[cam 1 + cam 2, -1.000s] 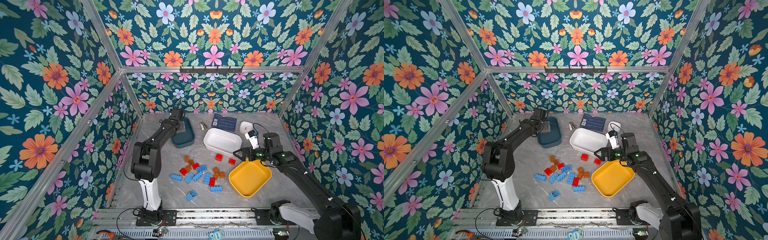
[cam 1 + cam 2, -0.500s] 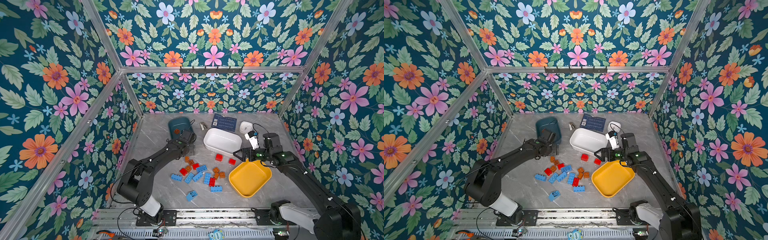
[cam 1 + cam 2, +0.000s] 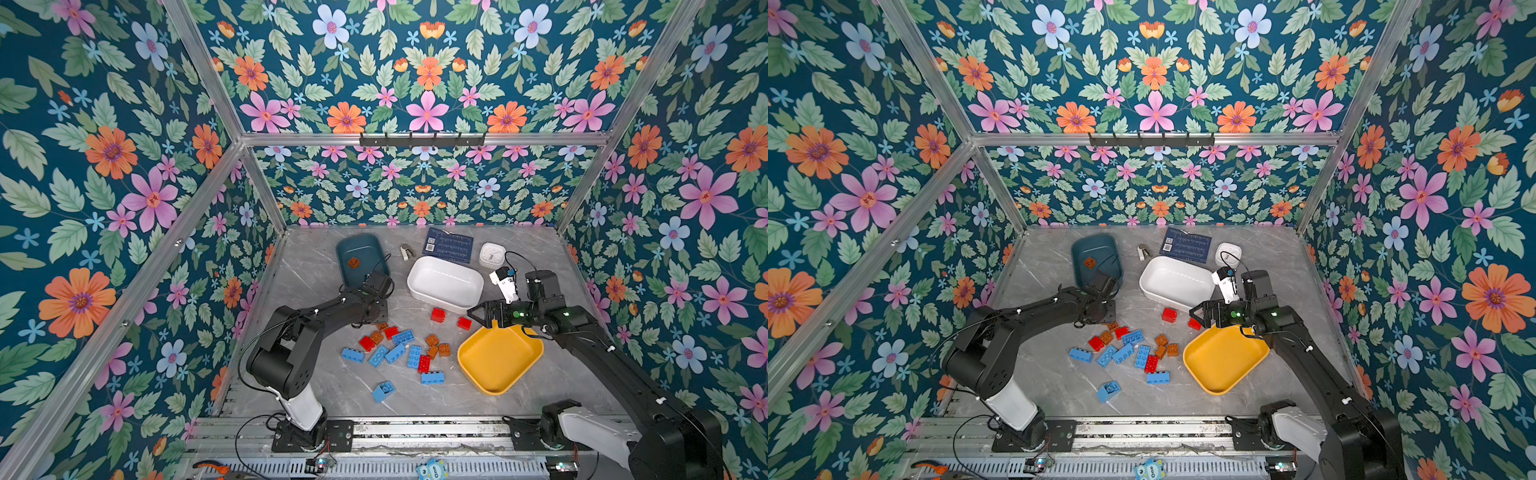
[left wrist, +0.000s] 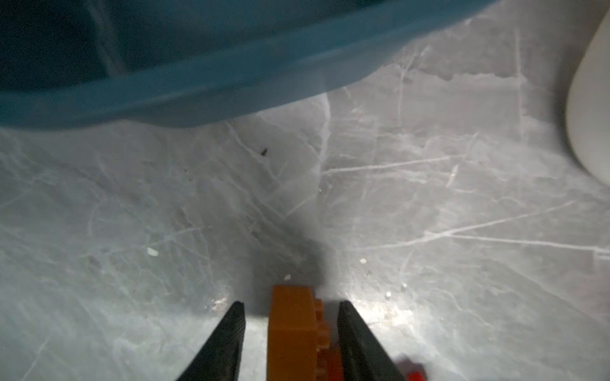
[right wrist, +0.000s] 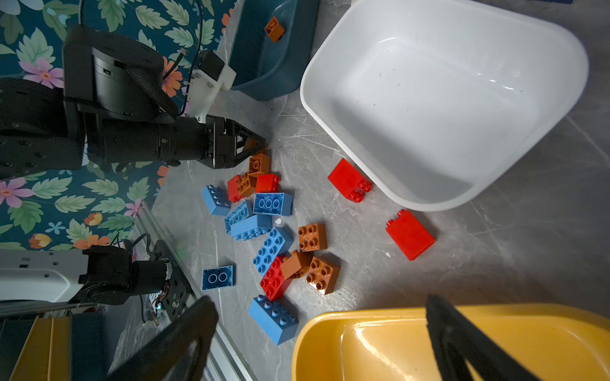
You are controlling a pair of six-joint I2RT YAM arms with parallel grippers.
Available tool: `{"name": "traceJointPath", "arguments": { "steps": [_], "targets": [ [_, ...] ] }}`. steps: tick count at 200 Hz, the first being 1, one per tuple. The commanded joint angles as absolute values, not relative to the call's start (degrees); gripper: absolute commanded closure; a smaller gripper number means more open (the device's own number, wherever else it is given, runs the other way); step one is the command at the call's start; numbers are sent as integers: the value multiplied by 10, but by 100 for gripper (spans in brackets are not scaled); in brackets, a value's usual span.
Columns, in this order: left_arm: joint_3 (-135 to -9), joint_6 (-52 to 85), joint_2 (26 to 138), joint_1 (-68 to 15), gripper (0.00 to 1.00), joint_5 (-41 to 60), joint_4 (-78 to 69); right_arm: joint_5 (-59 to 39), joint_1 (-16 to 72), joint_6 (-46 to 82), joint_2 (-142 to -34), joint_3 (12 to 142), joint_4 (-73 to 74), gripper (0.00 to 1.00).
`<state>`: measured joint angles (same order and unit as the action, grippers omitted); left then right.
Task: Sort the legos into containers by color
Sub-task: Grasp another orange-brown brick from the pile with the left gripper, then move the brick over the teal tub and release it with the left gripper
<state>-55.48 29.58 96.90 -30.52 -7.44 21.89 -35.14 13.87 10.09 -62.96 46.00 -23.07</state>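
The legos [image 3: 399, 349] lie in a loose heap of blue, red and orange-brown bricks at mid-table, and two red ones [image 3: 437, 315] sit apart by the white tub [image 3: 446, 280]. My left gripper [image 3: 381, 325] is low at the heap's far left edge. It is open astride an orange-brown brick [image 4: 290, 330], with a gap showing on each side in the left wrist view. Another orange-brown brick [image 3: 353, 262] lies in the dark teal tub [image 3: 365, 249]. My right gripper [image 3: 473, 316] hangs open and empty over the far rim of the yellow tub [image 3: 498, 361].
A white square clock [image 3: 492, 254], a dark blue card [image 3: 449, 245] and a small metal clip [image 3: 406, 252] lie along the back. Floral walls close in three sides. A metal rail [image 3: 415, 432] runs along the front edge.
My left arm swung from the teal tub at the back down to the heap, and its jaws narrowed around an orange-brown brick. The right arm has not moved.
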Motion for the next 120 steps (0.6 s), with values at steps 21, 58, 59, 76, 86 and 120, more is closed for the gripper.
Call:
{"name": "traceJointPath", "arguments": {
  "steps": [21, 58, 59, 76, 86, 120],
  "targets": [
    [-556, 294, 966, -306, 75, -84, 216, -345, 139, 91, -630, 459, -237, 1],
    [-595, 273, 950, -306, 77, -108, 254, -345, 140, 91, -630, 463, -236, 1],
    [-596, 272, 949, -306, 78, -109, 255, -345, 140, 91, -630, 463, -236, 1],
    [-631, 254, 943, -305, 78, -121, 274, -347, 140, 91, -632, 467, -233, 1],
    [-654, 240, 943, -304, 78, -132, 287, -349, 139, 92, -633, 469, -232, 1],
    [-760, 178, 974, -277, 77, -166, 301, -355, 139, 97, -640, 477, -219, 1]
  ]
}}
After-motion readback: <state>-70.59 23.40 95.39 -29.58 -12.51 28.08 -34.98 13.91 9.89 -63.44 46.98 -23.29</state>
